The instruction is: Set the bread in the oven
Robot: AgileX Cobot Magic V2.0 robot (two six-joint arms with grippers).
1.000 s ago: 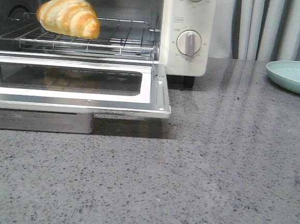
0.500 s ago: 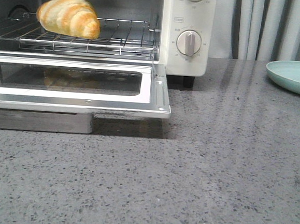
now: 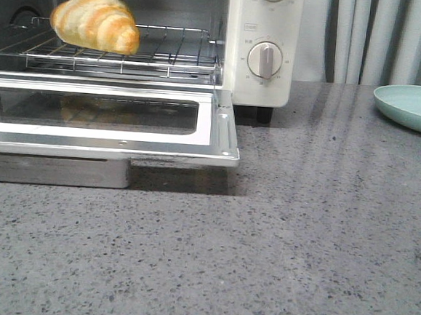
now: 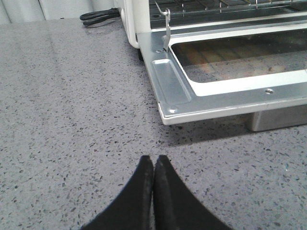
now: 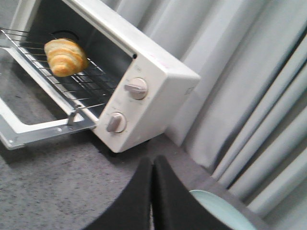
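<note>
The golden-brown bread (image 3: 96,21) lies on the wire rack inside the cream-white oven (image 3: 260,81), at the rack's left; it also shows in the right wrist view (image 5: 65,57). The oven door (image 3: 110,131) hangs open and flat, also seen in the left wrist view (image 4: 225,81). My left gripper (image 4: 153,158) is shut and empty, over bare counter short of the door's corner. My right gripper (image 5: 152,159) is shut and empty, raised above the counter to the right of the oven (image 5: 144,96). Neither gripper shows in the front view.
A pale teal plate (image 3: 415,108) sits at the right back of the grey speckled counter, also under my right gripper (image 5: 216,211). A metal tray (image 3: 49,169) sits under the open door. Grey curtains (image 3: 380,39) hang behind. A black cable (image 4: 98,15) lies beside the oven.
</note>
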